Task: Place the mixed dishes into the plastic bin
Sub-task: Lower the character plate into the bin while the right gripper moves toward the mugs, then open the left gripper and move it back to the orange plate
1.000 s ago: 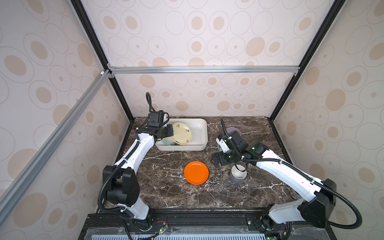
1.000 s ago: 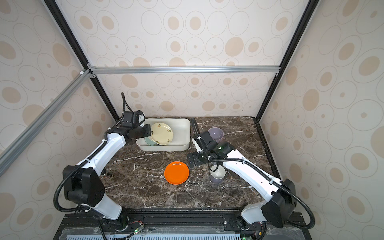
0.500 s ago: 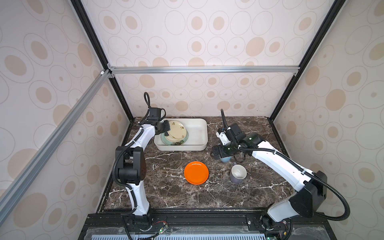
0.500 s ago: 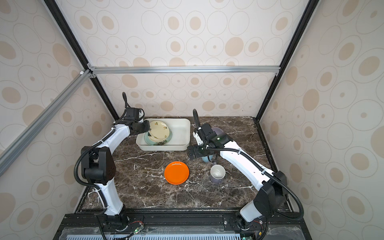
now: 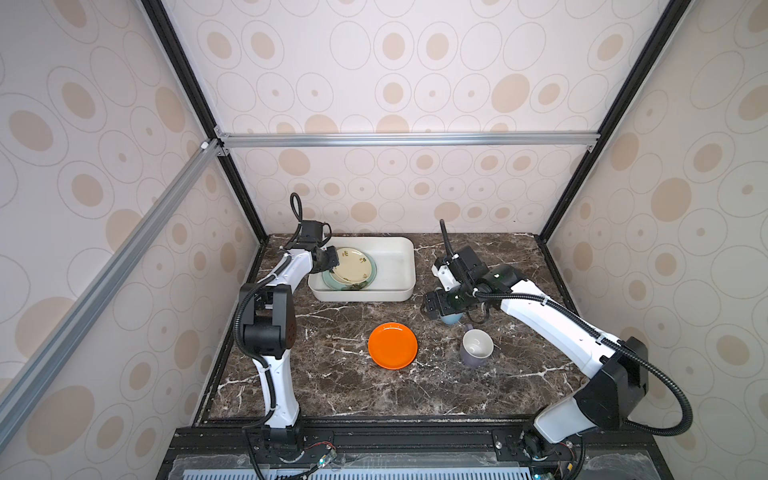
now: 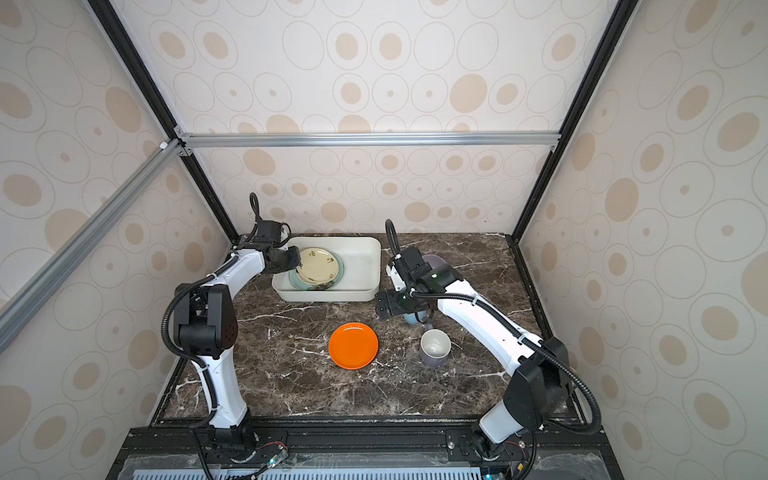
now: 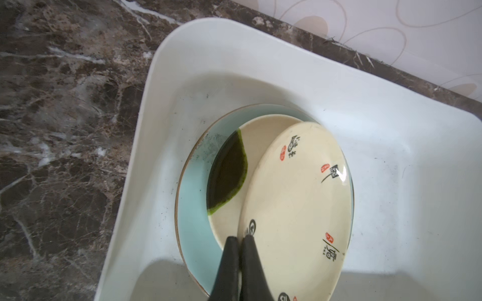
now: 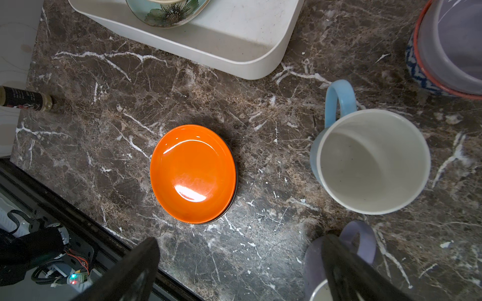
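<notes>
Left gripper (image 7: pixel 240 238) is pinched tight on the rim of the top cream plate (image 7: pixel 300 203), nothing else between the jaws.

Changes over the last second:
- That plate was up in the air and steeply tilted over the plastic bin (image 5: pixel 361 296). Now it's down in the bin's left half on the stack, slightly tilted, not yet released.
- Right gripper (image 8: pixel 238 242) has barely moved and still hangs over the light blue mug (image 8: pixel 370 161), jaws spread wide, empty.

My read: plate three is as good as placed and only needs letting go. The right arm looks to be lining up on the blue mug as the next pick, though it could also be the orange plate (image 5: pixel 392 345).

Count:
- Plates: 4. In the bin: teal flower plate (image 7: pixel 193 213) at the bottom, second cream plate (image 7: pixel 263 135) on it, the held one on top. The orange plate sits alone on the marble table (image 5: pixel 332 374), near centre.
- Mugs: 2, both upright on the table right of centre, blue farther, purple nearer.
- Bowls: 2, lavender bowl (image 8: pixel 453 47) nested in the red-rimmed patterned bowl (image 8: pixel 417 75), far right of the bin.
- Bins: 1.

So five pieces are still outside the bin.
</notes>
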Controlling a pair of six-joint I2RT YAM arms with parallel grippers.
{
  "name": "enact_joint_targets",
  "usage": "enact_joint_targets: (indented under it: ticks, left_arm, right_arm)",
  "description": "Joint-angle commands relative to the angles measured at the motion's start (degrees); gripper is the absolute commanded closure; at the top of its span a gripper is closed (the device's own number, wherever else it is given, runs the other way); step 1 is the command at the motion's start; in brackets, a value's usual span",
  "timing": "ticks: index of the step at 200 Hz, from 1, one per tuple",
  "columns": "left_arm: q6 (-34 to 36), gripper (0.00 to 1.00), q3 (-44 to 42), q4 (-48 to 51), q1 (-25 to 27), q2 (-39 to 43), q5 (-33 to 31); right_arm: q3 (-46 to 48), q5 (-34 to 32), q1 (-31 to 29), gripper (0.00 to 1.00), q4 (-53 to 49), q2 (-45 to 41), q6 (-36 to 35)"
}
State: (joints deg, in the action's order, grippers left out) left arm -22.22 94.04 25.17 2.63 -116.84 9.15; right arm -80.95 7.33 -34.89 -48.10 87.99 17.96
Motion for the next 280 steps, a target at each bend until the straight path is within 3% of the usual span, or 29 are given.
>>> enact_joint_targets:
  ticks: [1, 69, 123, 174, 206, 238, 280]
  left_arm:
    - [0.9, 1.0, 2.6, 0.8, -0.5, -1.3, -3.6]
    - [0.6, 1.0, 3.6, 2.0, -0.7, -4.2, -6.7]
    - [0.8, 0.65, 3.3, 1.2, -0.7, -3.1, -6.3]
    - [0.2, 0.65, 2.5, 0.2, -0.7, -2.5, -4.5]
    - [-0.8, 0.69, 1.3, -0.4, -0.4, -0.9, -1.7]
    - [-1.3, 0.68, -5.8, -1.8, 2.7, 8.5, -1.2]
    - [-3.3, 0.61, -24.9, -5.5, 9.2, 28.8, 1.3]
  right_arm:
    - [-0.7, 0.3, 0.2, 0.0, -1.3, 0.6, 0.1]
    - [0.0, 0.9, 0.7, 0.0, -1.6, 0.2, 0.0]
    - [0.5, 1.4, 0.9, 0.0, -1.5, -0.4, 0.2]
    - [1.8, 1.2, 0.8, 0.0, -1.6, -2.5, 0.9]
    - [2.7, 2.0, 0.9, 0.0, -1.5, -4.1, 1.2]
    - [4.3, 2.6, 0.8, 0.0, -0.9, -6.1, 1.9]
    - [7.4, 2.4, -0.7, 0.0, -0.6, -8.8, 2.6]
